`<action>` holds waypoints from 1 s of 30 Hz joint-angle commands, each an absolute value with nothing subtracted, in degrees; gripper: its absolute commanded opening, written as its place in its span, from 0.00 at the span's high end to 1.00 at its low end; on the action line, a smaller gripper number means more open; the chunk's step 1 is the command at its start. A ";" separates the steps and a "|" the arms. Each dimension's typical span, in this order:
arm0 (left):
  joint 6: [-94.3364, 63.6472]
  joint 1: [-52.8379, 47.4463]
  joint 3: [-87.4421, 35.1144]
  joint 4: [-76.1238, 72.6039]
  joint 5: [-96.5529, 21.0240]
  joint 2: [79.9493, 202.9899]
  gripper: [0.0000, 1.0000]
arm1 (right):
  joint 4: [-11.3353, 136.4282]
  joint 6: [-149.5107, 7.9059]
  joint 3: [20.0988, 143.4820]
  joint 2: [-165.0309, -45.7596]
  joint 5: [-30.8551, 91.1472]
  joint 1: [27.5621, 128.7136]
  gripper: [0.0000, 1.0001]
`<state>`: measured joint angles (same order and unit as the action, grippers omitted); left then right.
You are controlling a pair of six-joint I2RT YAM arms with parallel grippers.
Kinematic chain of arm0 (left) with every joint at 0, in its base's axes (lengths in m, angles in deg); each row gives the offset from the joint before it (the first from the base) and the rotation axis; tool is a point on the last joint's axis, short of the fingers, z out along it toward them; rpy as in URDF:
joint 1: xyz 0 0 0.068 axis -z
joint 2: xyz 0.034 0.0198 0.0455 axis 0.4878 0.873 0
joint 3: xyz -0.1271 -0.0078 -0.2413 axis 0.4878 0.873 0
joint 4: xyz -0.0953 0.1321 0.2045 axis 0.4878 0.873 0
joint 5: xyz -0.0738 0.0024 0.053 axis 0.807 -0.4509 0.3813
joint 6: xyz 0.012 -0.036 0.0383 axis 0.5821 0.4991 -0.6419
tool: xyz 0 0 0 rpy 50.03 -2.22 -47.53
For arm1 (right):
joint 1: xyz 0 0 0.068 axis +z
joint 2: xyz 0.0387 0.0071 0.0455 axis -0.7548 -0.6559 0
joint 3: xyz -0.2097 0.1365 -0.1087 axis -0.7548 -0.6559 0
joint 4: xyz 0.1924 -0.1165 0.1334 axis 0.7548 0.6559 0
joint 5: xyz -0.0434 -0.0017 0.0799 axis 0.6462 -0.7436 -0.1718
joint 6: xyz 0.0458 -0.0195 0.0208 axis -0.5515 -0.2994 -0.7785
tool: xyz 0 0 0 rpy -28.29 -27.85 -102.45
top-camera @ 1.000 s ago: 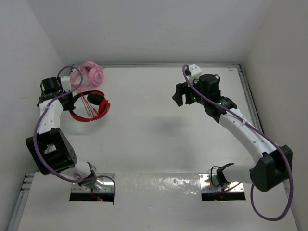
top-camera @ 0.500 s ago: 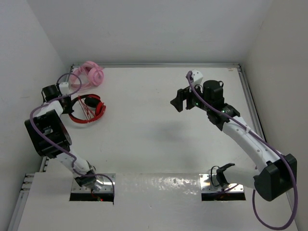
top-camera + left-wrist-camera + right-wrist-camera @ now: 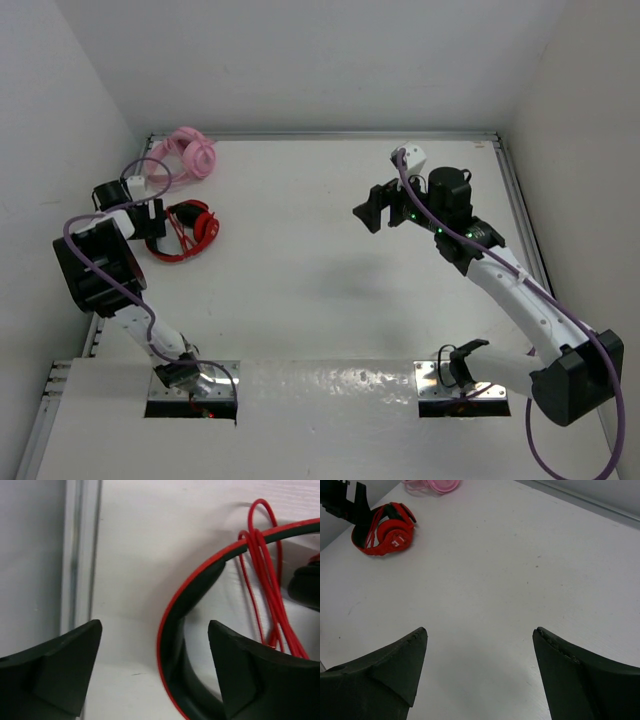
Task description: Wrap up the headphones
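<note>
The red headphones [image 3: 186, 232] lie at the table's far left, folded, with the red cord [image 3: 264, 575] looped over the black-and-red headband [image 3: 186, 605]. My left gripper [image 3: 150, 221] is low beside them, open. In the left wrist view the headband runs between the open jaws [image 3: 155, 625], close to the right finger and not pinched. My right gripper [image 3: 372, 212] hangs open and empty above the table's right half. Its wrist view [image 3: 480, 630] shows the headphones [image 3: 384, 530] far off at the upper left.
Pink headphones [image 3: 190, 151] lie in the back left corner, just behind the red pair. A metal rail [image 3: 76, 555] and the white wall run close along the left gripper's left side. Another rail [image 3: 522, 205] borders the table's right edge.
My left gripper has gone from shut to open, and has come down toward the headband. The right arm barely moved.
</note>
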<state>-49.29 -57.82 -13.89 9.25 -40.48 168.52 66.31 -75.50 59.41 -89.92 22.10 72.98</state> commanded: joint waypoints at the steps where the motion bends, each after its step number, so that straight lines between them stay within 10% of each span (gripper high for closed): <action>1: -48.81 -58.46 -17.01 6.06 -44.26 166.44 0.13 | 64.41 -74.18 59.24 -88.21 21.17 72.74 0.15; 13: -45.20 -58.73 -19.92 23.95 -58.14 148.52 0.00 | 71.70 -77.25 54.43 -88.13 38.92 72.65 0.01; 30: -41.95 -58.73 7.33 19.42 -65.97 127.24 0.00 | 72.32 -83.32 37.62 -79.07 51.94 72.57 0.01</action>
<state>-42.89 -58.17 6.87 24.27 -64.88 130.51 74.07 -82.29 38.06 -80.56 49.49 72.74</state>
